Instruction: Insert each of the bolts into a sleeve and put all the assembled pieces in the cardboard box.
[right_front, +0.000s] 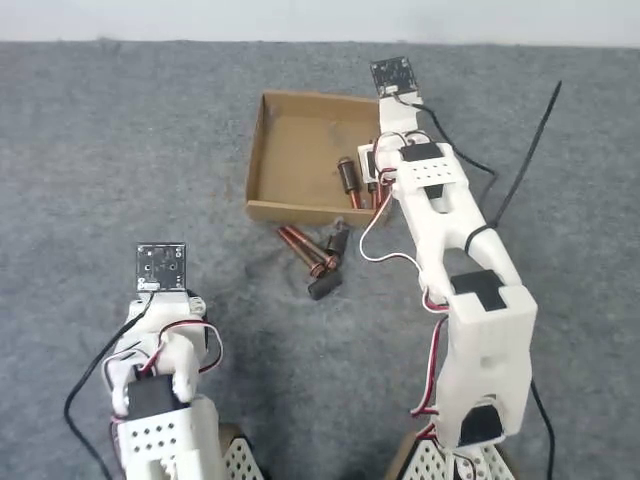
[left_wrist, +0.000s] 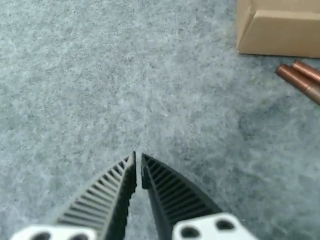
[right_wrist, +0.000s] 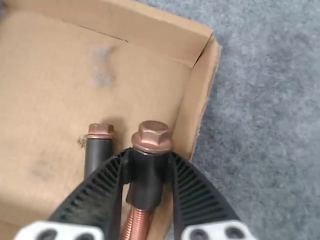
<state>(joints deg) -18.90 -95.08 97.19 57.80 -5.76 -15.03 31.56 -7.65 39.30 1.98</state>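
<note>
My right gripper (right_wrist: 148, 156) is shut on an assembled piece (right_wrist: 148, 172), a copper bolt in a black sleeve, held just inside the cardboard box (right_wrist: 200, 95) by its side wall. A second assembled piece (right_wrist: 98, 150) lies on the box floor beside it, also seen from above (right_front: 348, 178). In front of the box (right_front: 290, 150), two bare copper bolts (right_front: 305, 250) lie side by side, with two black sleeves (right_front: 335, 240) (right_front: 325, 284) next to them. My left gripper (left_wrist: 138, 159) is shut and empty over bare carpet, well short of the bolts (left_wrist: 302, 80).
Grey carpet (right_front: 120, 140) covers the whole table. The right arm (right_front: 455, 240) reaches from the near right into the right end of the box, with a black cable (right_front: 525, 160) trailing beside it. The left arm (right_front: 165, 350) stands at the near left.
</note>
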